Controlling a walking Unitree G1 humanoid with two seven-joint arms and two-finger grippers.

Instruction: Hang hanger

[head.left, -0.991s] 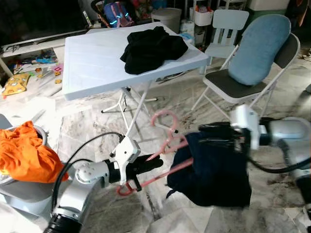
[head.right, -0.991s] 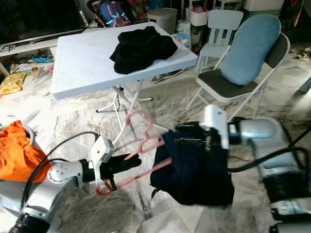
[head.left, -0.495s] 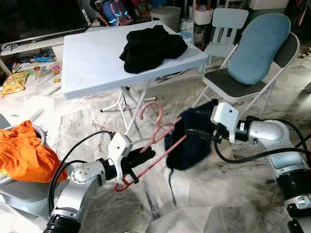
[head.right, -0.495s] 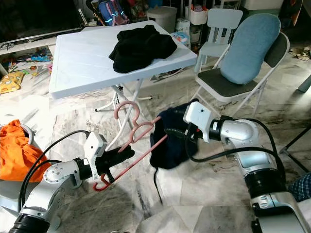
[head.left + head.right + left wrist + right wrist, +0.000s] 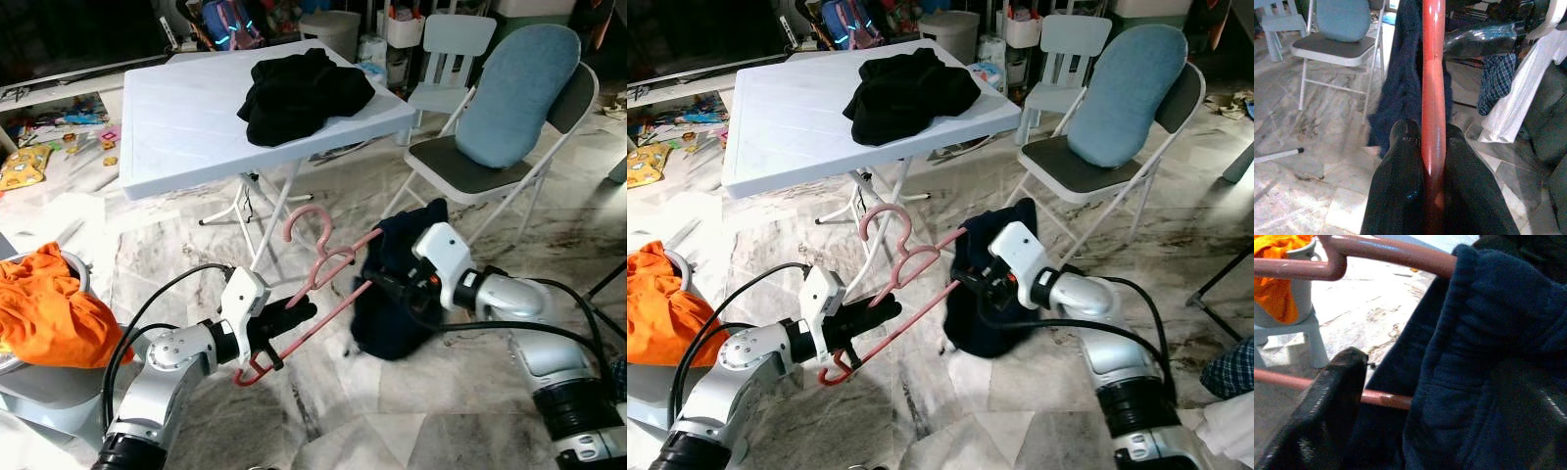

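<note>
Left fingers (image 5: 1400, 166) clamp hanger (image 5: 318, 294) low end, hook up, steadying it. Right gripper (image 5: 384, 289) is open around garment's edge at far end, I reckon threading it on.

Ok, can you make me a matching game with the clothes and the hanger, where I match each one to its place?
Things:
1. hanger
2. black clothes
3. orange cloth
4. navy garment

Places:
A. on the white table
B. in the grey basket
C. held in the left gripper
D. draped on one end of the hanger, at the right gripper

Pairs: 1-C, 2-A, 3-B, 4-D
</note>
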